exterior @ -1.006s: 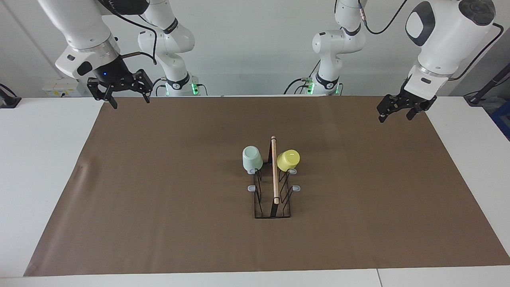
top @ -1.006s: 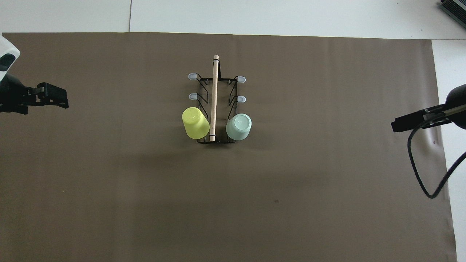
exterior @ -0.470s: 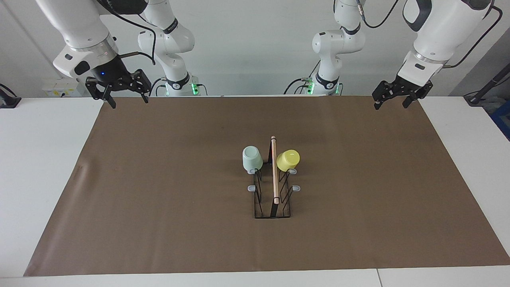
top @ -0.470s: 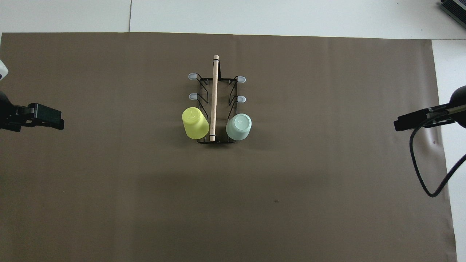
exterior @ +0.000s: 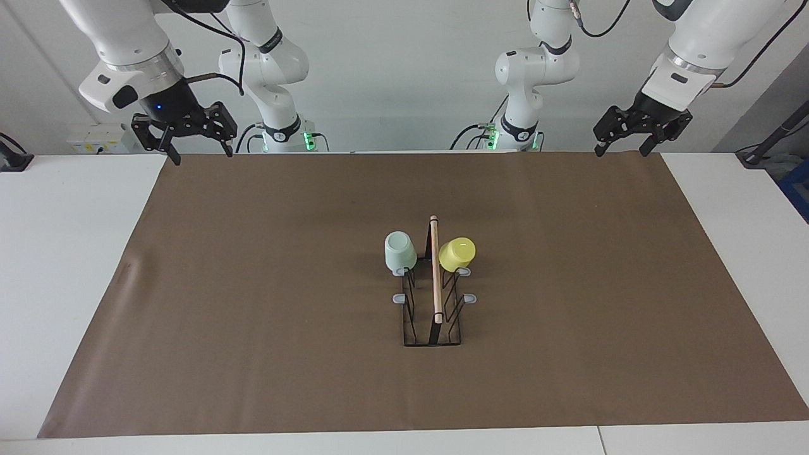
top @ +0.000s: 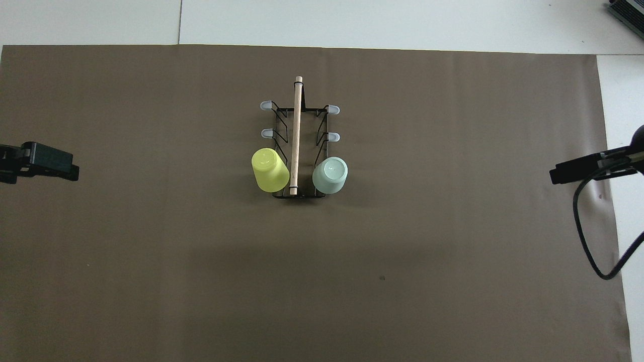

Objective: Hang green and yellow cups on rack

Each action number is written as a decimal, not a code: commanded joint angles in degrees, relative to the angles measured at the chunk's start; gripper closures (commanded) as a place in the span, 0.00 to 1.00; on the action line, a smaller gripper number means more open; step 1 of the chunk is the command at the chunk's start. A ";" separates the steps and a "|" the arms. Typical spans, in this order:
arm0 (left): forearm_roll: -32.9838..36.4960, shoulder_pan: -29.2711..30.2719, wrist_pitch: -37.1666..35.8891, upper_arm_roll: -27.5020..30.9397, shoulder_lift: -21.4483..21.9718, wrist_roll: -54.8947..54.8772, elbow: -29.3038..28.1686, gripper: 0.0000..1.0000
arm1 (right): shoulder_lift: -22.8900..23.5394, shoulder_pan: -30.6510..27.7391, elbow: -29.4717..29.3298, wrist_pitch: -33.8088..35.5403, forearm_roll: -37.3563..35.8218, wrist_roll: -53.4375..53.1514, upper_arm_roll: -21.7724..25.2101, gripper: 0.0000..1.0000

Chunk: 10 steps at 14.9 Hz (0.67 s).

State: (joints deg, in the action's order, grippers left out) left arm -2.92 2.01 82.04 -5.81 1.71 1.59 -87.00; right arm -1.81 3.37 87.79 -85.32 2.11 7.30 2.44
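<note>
Two cups (exterior: 401, 251) upturned on one rack (exterior: 432, 316); left gripper (exterior: 622, 149), right gripper (exterior: 197, 155) both spread, empty.

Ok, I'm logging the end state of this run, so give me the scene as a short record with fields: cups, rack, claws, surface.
green cup: upside down on the rack's peg nearest the robots, toward the right arm's end
yellow cup: upside down, tilted, on the matching peg toward the left arm's end
rack: standing mid-mat, four pegs bare
left claw: open, empty, raised over the mat's edge by its base
right claw: open, empty, raised over the mat's side
brown mat: covers the table
</note>
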 commanded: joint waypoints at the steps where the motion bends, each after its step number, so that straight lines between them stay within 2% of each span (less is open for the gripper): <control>1: 1.78 0.10 -1.80 -0.16 -0.22 -3.52 0.87 0.00 | -0.56 -0.73 -0.16 1.03 -0.44 -1.24 -0.68 0.00; 10: 0.11 0.45 -0.74 0.10 0.04 -2.38 0.16 0.00 | -0.65 -0.73 -0.16 0.94 -0.53 -1.15 -0.68 0.00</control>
State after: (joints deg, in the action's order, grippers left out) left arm -2.54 2.01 81.51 -5.65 1.68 -0.34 -86.99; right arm -1.83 3.37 87.75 -85.32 2.11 7.29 2.44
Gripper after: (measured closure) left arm 0.000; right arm 0.000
